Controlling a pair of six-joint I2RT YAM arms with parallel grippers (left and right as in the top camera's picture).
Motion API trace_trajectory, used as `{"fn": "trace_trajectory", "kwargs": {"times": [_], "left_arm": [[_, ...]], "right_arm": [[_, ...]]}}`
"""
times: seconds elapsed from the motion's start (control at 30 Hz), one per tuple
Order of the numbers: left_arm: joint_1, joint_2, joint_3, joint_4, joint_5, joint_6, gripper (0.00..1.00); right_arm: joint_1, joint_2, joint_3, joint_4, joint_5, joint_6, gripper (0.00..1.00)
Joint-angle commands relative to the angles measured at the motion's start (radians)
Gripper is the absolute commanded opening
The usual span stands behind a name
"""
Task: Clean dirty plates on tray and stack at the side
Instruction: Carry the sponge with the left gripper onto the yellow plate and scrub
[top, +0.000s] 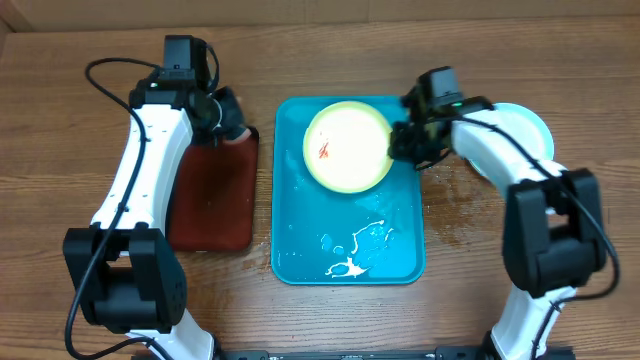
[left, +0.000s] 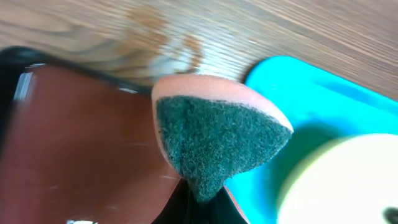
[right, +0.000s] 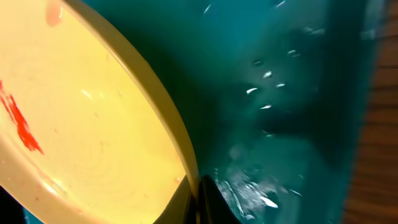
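sponge (left: 217, 140) is pinched by left tool (top: 228, 118) | red-smeared plate (top: 348, 150) is apparently gripped at rim by right tool (top: 402, 140) | over tray (top: 298, 240)

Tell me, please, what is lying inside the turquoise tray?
A cream plate with a red smear is at the far end of the tray; wet splashes mark the near end. The floor under the plate is hidden.

Right end effector (top: 405, 141) grips cream plate (top: 348, 147) on tray (top: 296, 222)
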Motion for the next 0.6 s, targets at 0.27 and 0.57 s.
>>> {"fn": "trace_trajectory", "kwargs": {"times": [0.27,0.57], "left_arm": [[-0.240,-0.017,-0.007,0.168,0.062,0.005,0.04],[-0.399,0.076,-0.019,0.297,-0.119,-0.012,0.04]], "right_arm": [[0.038,0.079,0.022,0.079,0.111,0.076,0.04],[0.039,0.079,0.022,0.090,0.073,0.110,0.12]]}}
